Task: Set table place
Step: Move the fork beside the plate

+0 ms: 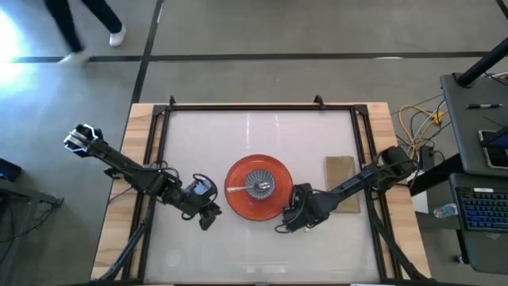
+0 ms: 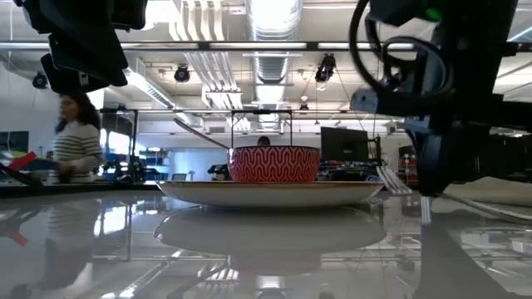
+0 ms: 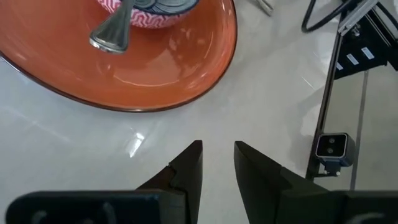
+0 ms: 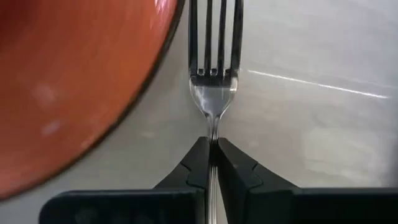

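Right gripper (image 4: pixel 212 155) clamped on the neck of a fork (image 4: pixel 213 68), judged thin, stiff and slippery, lying on the table (image 1: pixel 198 143) at the plate's (image 1: pixel 258 188) four o'clock; the right wrist view shows this grip, while the left gripper (image 3: pixel 216 158) waits apart.

Open-plan lab/office: exposed ceiling ducts (image 2: pixel 270 21), track lights, monitors (image 2: pixel 343 143), desk w/ keyboard (image 1: pixel 482 208), cables.
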Robot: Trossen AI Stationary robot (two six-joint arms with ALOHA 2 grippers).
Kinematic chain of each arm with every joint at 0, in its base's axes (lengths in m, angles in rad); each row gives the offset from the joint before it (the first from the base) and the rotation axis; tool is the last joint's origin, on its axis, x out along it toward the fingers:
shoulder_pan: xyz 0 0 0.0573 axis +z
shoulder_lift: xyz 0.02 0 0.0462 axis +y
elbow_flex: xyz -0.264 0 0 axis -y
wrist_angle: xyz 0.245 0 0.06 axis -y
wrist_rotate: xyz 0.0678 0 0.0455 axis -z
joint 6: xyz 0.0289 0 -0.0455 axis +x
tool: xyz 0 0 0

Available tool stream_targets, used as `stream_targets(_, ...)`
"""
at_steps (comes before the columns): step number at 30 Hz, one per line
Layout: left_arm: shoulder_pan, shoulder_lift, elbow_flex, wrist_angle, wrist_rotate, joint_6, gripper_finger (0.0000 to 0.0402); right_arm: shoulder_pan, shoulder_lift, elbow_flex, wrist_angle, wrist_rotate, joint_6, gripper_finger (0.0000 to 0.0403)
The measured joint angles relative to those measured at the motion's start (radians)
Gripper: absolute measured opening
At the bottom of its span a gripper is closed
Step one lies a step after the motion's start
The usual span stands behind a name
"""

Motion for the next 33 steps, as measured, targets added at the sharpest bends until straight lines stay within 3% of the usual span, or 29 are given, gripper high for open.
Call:
stream_targets(5,-0.008,0.0,0.0,0.0,0.014,0.0,0.0077,0.039,-0.036,0.0,-0.084,0.081,0.171,0.0012)
stream_targets(10,-0.01,0.0,0.0,0.0,0.014,0.001,0.0077,0.023,-0.039,-0.009,-0.166,0.072,0.152,0.0012)
stream_targets(17,-0.01,0.0,0.0,0.0,0.03,0.0,0.0077,-0.062,-0.063,-0.067,-0.086,0.068,0.134,0.0012)
stream_targets(25,-0.01,0.0,0.0,0.0,0.049,0.001,0.0077,-0.164,-0.204,-0.231,0.138,0.086,0.037,0.0012)
stream_targets(33,-0.01,0.0,0.0,0.0,0.049,0.001,0.0077,-0.286,-0.31,-0.383,0.302,0.009,-0.094,0.0012)
